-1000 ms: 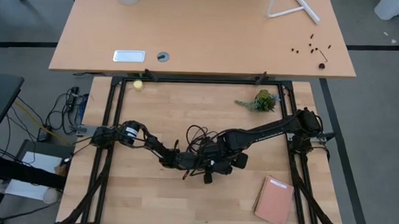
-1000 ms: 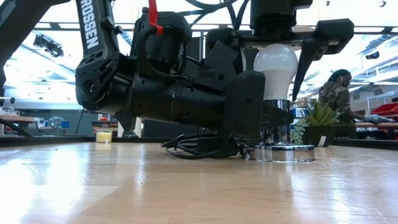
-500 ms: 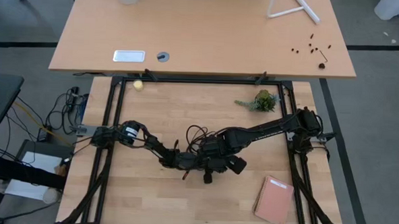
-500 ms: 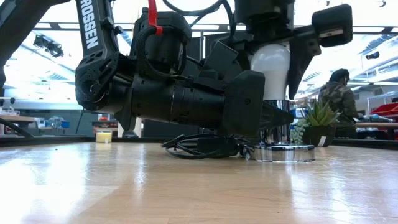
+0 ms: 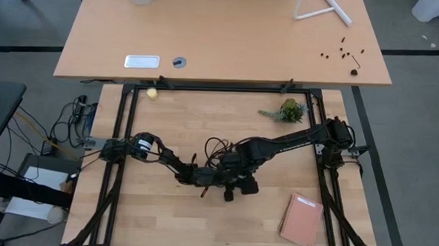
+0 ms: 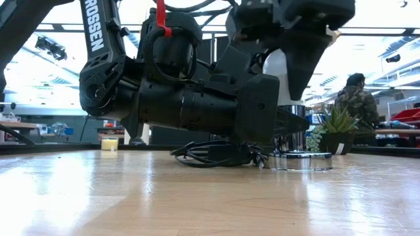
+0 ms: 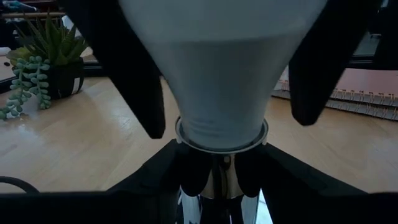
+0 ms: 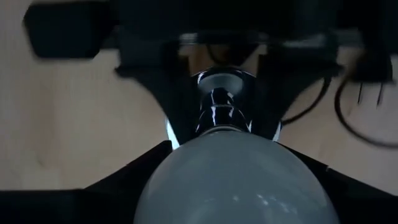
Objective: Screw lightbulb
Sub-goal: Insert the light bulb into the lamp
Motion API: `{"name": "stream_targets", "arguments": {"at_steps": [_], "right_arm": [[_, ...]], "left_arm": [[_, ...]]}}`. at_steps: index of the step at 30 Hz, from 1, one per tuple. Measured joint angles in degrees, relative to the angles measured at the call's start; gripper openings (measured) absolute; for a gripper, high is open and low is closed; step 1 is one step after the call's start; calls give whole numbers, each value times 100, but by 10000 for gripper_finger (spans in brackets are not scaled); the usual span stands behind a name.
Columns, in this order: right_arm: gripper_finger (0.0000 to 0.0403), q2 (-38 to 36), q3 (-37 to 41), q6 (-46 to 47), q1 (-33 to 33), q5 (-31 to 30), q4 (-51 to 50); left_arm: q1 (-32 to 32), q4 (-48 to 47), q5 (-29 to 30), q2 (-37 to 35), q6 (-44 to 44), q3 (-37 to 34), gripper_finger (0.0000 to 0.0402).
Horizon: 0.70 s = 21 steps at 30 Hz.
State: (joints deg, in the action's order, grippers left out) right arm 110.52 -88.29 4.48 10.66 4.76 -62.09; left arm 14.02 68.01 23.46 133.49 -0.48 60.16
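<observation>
High view: two dark arms meet at the middle of the wooden table (image 5: 163,224); one notebook (image 5: 301,220) and one plant (image 5: 287,111) lie well apart.

Low view: one white frosted bulb (image 6: 275,72) stands upright in the shiny round socket (image 6: 300,159).

Left wrist view: the left gripper (image 7: 221,180) clasps the socket neck.

Right wrist view: the right gripper (image 8: 239,180) grasps the smooth bulb from above.

Table-level and both close wrist views share the lightbulb (image 6: 281,72).

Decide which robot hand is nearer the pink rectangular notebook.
Neither. Both hands sit mid-table, just toward the middle from the pink rectangular notebook, about equally near it.
</observation>
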Motion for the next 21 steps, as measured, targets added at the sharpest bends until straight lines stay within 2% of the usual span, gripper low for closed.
{"name": "stream_targets", "arguments": {"at_steps": [4,9,15,21], "right_arm": [[255,0,7,1310,0,-17,44],[274,2,7,3211,2,-28,95],[272,4,7,5481,9,-335,110],[262,4,7,6923,9,-415,97]], "left_arm": [[0,4,2,0,-23,0,184],[1,2,3,2,-11,0,184],[2,10,2,2,-19,0,184],[2,15,4,2,-48,-2,184]]}}
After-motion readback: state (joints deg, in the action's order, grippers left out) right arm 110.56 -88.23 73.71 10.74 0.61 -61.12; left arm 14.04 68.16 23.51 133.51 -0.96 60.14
